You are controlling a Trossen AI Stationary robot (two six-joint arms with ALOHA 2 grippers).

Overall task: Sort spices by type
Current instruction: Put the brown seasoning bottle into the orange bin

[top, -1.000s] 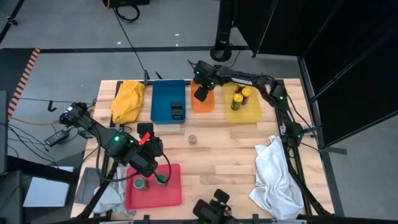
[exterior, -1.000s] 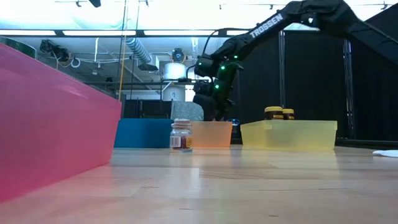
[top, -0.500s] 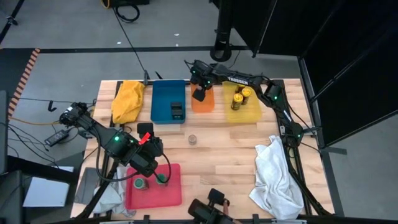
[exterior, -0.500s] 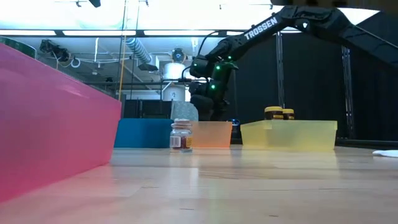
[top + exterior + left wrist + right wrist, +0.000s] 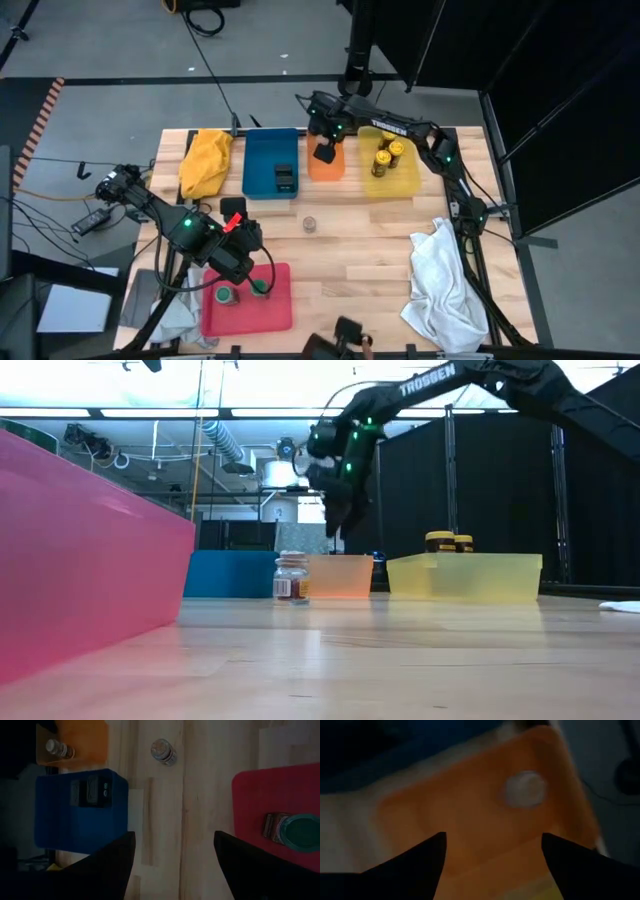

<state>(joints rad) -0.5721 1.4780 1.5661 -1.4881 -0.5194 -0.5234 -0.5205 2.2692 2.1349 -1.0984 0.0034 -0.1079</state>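
Observation:
My right gripper [image 5: 325, 153] hangs open above the orange tray [image 5: 327, 168] at the far edge; it shows raised in the low view [image 5: 335, 525]. In that tray stands a grey-topped jar [image 5: 525, 787], clear of the fingers. Another grey-topped jar [image 5: 310, 224] stands upright on the bare table near the middle. Two black boxes [image 5: 285, 178] lie in the blue tray [image 5: 262, 150]. Yellow-lidded jars [image 5: 385, 157] stand in the yellow tray [image 5: 400, 185]. Two green-lidded jars [image 5: 226, 296] sit in the red tray [image 5: 275, 310], beside which my left gripper [image 5: 250, 245] waits open.
A yellow cloth [image 5: 205, 160] lies at the far left corner and a white cloth [image 5: 440, 280] at the near right. Bare wood stretches between the far row of trays and the red tray. In the low view the red tray's wall [image 5: 80, 560] fills the left.
My right gripper has risen from near the orange tray's rim to a little above it, turning slightly as it went. The left arm has kept still, and the jar on the table has stayed where it was.

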